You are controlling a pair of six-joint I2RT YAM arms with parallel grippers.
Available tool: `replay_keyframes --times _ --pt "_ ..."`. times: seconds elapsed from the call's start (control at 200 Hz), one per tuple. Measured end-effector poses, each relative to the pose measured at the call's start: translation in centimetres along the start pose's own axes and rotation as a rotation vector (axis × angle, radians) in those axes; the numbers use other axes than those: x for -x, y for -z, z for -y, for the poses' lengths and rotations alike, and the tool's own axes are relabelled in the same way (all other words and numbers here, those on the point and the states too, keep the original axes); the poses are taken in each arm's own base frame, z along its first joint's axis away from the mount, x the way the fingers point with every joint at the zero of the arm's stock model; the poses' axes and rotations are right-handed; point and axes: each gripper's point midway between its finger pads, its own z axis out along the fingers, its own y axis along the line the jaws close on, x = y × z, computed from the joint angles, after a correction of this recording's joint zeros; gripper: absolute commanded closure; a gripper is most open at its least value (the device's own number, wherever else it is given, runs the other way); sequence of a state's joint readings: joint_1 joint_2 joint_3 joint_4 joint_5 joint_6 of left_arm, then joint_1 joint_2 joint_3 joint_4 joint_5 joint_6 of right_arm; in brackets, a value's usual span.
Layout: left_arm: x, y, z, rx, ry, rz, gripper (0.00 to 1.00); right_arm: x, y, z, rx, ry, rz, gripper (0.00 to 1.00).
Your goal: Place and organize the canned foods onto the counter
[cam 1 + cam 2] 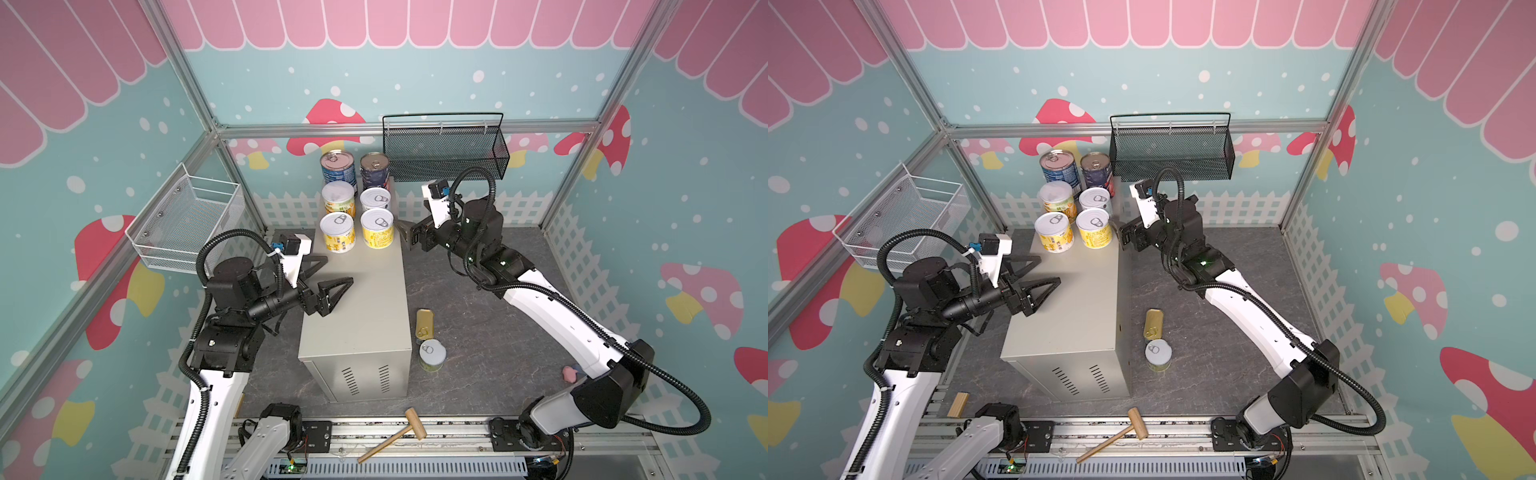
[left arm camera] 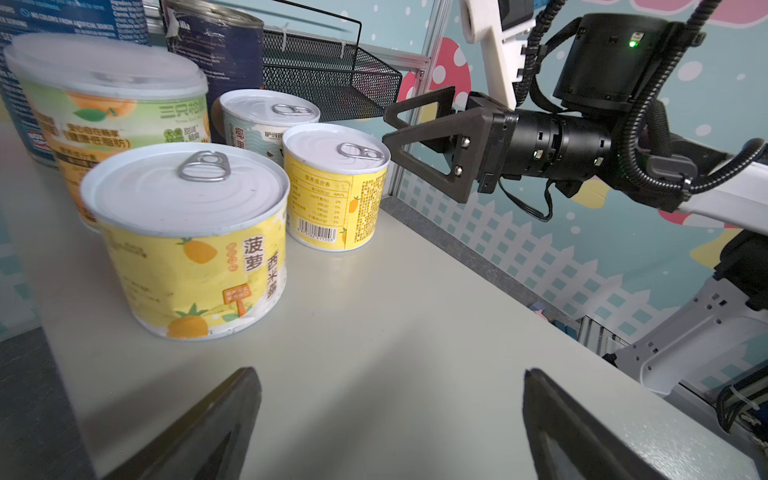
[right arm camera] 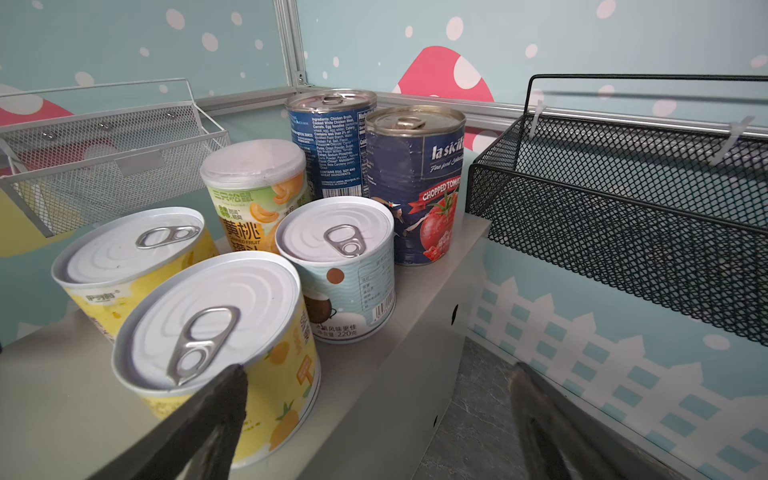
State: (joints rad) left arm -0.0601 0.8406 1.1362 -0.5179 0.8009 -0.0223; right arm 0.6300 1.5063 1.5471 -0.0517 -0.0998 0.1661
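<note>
Teal walls printed with mushrooms enclose a dark marbled floor, where a tall beige-grey metal box with vent slits serves as the table. I judge the job to be about three-quarters done. Six of the eight tins stand upright at the table's far end, in two neat columns three rows deep. At the back are a tall light-blue-labelled tin and a tall navy tomato tin. In the middle row are a short peach tin with a plastic lid and a short pale-blue coconut tin. Nearest are the left yellow pineapple tin and the right yellow pineapple tin. Two are left to lift: a flat gold rounded-rectangular tin and a short green-labelled tin with a silver pull-tab lid. They sit close together on the floor beside the table's right flank. The left hand is spread wide and empty over the table's bare middle. The right hand is equally spread and holds nothing, just beside the right yellow pineapple tin; whether a finger touches it I cannot tell. One wooden mallet, one black mesh basket and one white wire basket complete the count.
</note>
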Motion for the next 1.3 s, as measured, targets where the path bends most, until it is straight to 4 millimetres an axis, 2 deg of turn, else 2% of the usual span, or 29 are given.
replay_keyframes --times 0.325,1.301 --pt "0.02 0.00 -0.01 0.000 0.000 0.001 0.01 0.01 0.02 0.27 -0.016 0.000 0.000 0.01" --pt "0.15 0.02 -0.01 0.000 -0.005 0.006 0.01 0.01 0.02 -0.55 0.032 -0.023 0.000 0.01"
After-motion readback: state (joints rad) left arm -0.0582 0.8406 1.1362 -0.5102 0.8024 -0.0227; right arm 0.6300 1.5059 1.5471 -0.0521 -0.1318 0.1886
